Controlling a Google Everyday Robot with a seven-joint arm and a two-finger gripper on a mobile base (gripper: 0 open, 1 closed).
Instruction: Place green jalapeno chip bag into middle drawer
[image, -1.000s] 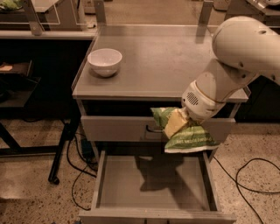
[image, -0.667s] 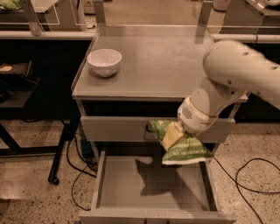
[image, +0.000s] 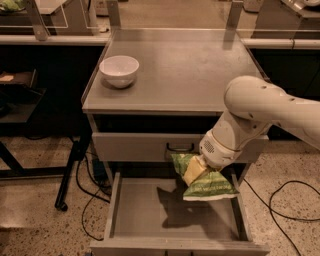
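Since the earlier frames, the green jalapeno chip bag (image: 209, 186) has been brought lower and slightly leftward, from the level of the closed drawer front down to the open middle drawer (image: 114, 206). In the camera view, the claw (image: 193, 172) is seen below the front edge of the worktop (image: 200, 70), toward its front right corner, and it is clenched on the upper part of the bag, which is pinched between the pale yellowish fingers (image: 196, 169). The bag is held tilted, with its lower edge hanging over the right half of the drawer's tray, and a dark shadow is cast on the tray floor to its left; whether the bag touches the floor cannot be told. The white arm (image: 260, 107) is bent in from the right, past the front right corner of the worktop. Above the open tray, a closed drawer front with a dark curved handle (image: 180, 147) is seen just beneath the front edge. A white bowl (image: 119, 70) is set upright on the worktop near its left edge, well apart from the claw.
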